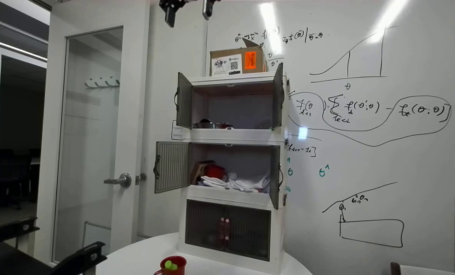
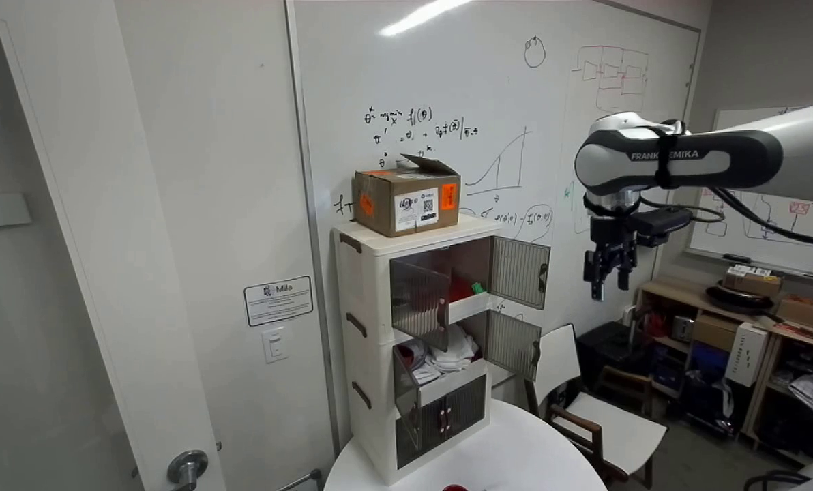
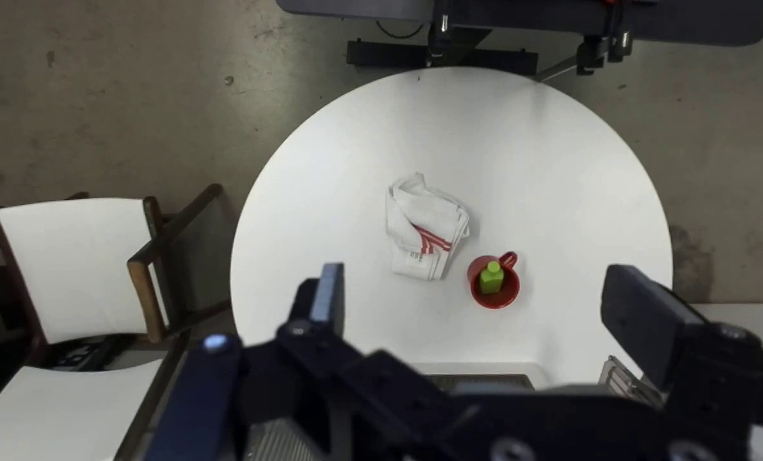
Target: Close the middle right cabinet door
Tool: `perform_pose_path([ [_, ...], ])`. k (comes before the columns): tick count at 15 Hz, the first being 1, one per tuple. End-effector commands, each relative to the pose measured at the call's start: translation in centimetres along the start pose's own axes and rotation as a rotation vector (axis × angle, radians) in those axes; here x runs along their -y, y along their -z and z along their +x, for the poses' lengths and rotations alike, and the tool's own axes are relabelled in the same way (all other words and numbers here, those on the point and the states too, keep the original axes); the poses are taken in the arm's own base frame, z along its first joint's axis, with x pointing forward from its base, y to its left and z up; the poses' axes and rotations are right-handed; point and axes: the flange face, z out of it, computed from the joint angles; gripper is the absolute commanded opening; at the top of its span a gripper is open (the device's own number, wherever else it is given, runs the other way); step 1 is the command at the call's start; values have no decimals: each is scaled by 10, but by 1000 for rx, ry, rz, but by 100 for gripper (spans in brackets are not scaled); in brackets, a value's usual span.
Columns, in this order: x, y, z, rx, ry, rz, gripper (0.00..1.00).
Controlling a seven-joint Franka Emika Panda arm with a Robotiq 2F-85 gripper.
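While my hand (image 2: 610, 291) hangs in the air with its fingers (image 3: 329, 296) spread wide, the middle right door (image 2: 513, 344) stands swung out from the cabinet (image 1: 227, 195), just below the upper right door (image 2: 520, 273). In both exterior views it lies lower than my hand and well apart from it. In an exterior view I see it nearly edge-on, its handle (image 1: 281, 177) on the outer face.

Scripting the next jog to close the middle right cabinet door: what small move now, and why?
Probably lower the hand, clear of the upper right door: the middle right door stands open, and the hand hangs higher than it in both exterior views, touching neither.
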Motion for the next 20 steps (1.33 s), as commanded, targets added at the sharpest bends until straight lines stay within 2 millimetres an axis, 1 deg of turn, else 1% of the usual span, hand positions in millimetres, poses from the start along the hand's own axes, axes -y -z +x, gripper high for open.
perform_pose_path([
  [1, -44, 34, 2, -52, -33, -4, 100],
  [3, -64, 45, 4, -73, -63, -6, 100],
  [6, -82, 51, 15, -87, -81, -5, 100],
  [8, -88, 46, 25, -84, -84, -6, 100],
  [11, -100, 30, 34, -91, -159, 58, 100],
  [13, -108, 10, 33, -69, -150, 108, 100],
  [17, -113, -46, 38, 21, -191, 115, 100],
  [18, -112, -61, 41, 31, -208, 96, 100],
  [20, -107, -93, 51, 49, -247, -4, 100],
])
